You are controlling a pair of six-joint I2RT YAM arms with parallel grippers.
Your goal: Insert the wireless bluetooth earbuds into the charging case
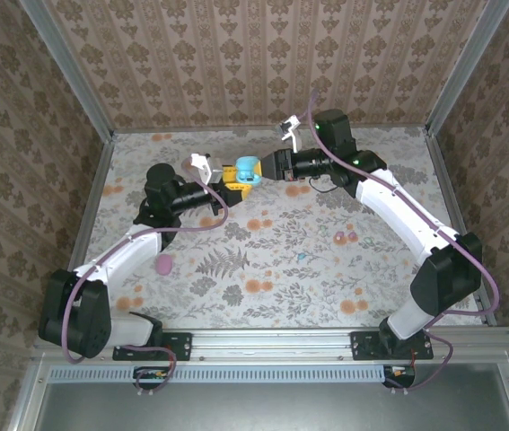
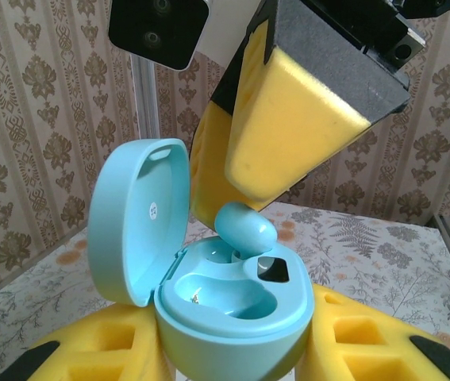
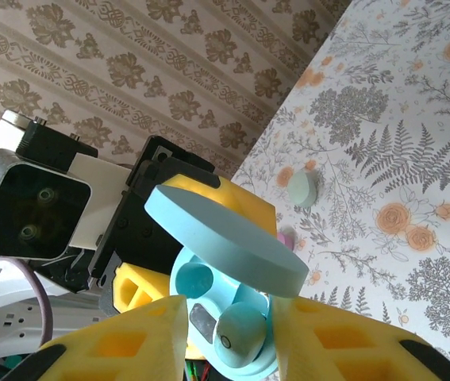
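One pink egg-shaped plastic case [image 1: 162, 264] lies on the floral table cover [image 1: 263, 296], nearest me, beside the left arm. Two tiny pink buds [image 1: 344, 237] lie further in, by the right arm. Left gripper [image 2: 236, 361]: clenched on the pale cyan charging case [image 2: 232, 317], lid [image 2: 141, 214] raised. One glossy pale cyan earbud [image 2: 244, 228] sits in a case socket, standing proud. Right gripper [image 3: 232, 337]: I read its yellow foam fingers [image 3: 328, 341] as parted around that bud.
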